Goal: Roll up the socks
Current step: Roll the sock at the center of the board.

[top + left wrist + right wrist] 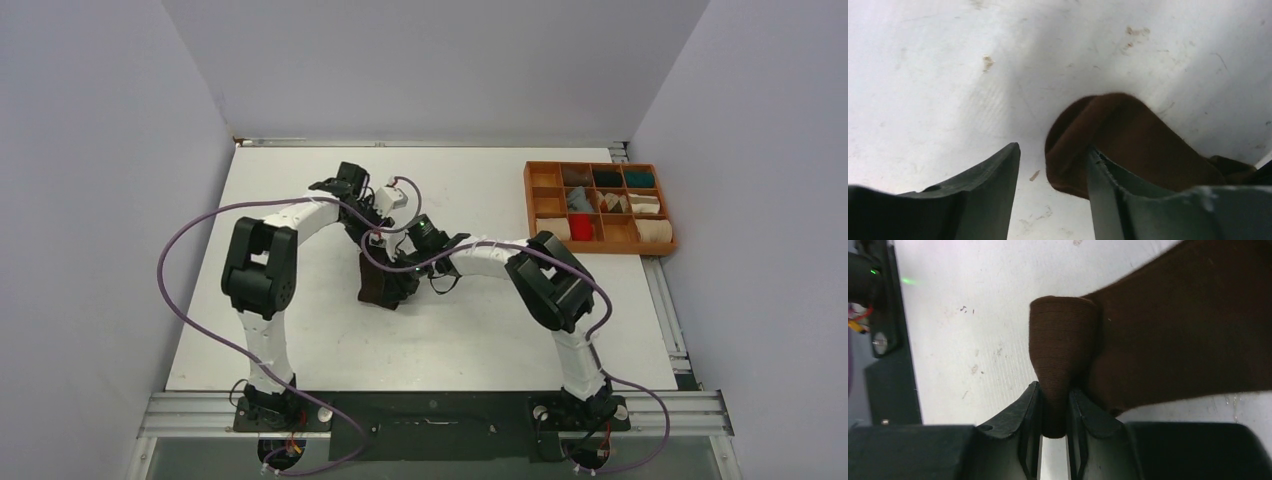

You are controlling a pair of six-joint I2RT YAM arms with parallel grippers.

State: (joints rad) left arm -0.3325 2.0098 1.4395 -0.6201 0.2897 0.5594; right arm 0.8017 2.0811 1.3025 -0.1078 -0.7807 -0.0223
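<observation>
— Right jaws are nearly closed and pinching a fold of the dark brown sock. The fold is standing up between them as a rounded hump.

— And the remainder of that sock?

— It is spreading flat on the white surface, running away from the right jaws and off to one side of them.

— What are the left jaws doing?

— They are standing wide apart and gripping nothing, with bare surface showing in the gap. The sock's rounded end is lying just past one of the two jaws, partly tucked behind its tip. I cannot tell whether that tip is pressing on the fabric.

— How are the two sets sitting against each other?

— From above, both are crowding over the same sock, the left jaws at its far end and the right jaws at its near end.

— Anything beyond them?

— A wooden tray is sitting well apart from both jaws, out past the right arm, and its compartments are holding rolled bundles.
</observation>
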